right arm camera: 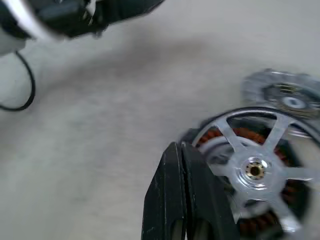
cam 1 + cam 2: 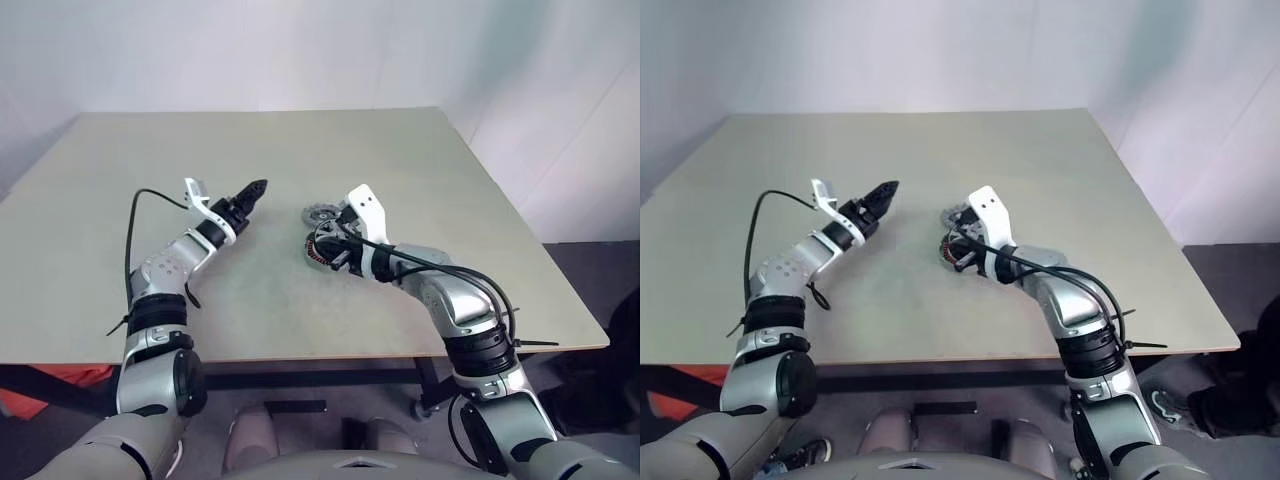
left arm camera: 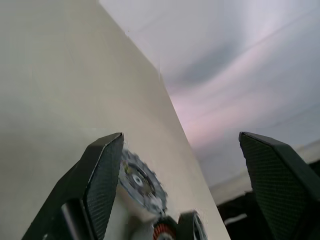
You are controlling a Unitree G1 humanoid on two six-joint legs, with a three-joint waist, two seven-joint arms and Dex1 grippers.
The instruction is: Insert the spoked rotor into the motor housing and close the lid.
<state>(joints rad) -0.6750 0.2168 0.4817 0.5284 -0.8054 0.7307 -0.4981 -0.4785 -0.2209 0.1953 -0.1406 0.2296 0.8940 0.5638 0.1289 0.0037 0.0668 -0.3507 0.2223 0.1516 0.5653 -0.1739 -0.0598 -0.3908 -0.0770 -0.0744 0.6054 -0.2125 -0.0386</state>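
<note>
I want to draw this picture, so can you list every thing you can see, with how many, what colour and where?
table: one, pale beige, under all the parts.
motor housing: one, dark rim with copper-red windings, on the table near the middle.
spoked rotor: one, black ring with silver spokes, over the housing, by the right gripper's fingers.
lid: one, grey with notched edge, flat on the table just beyond the housing.
left gripper: one, black fingers spread open, hovering left of the parts.
right gripper: one, black fingers shut, at the rotor's rim.
</note>
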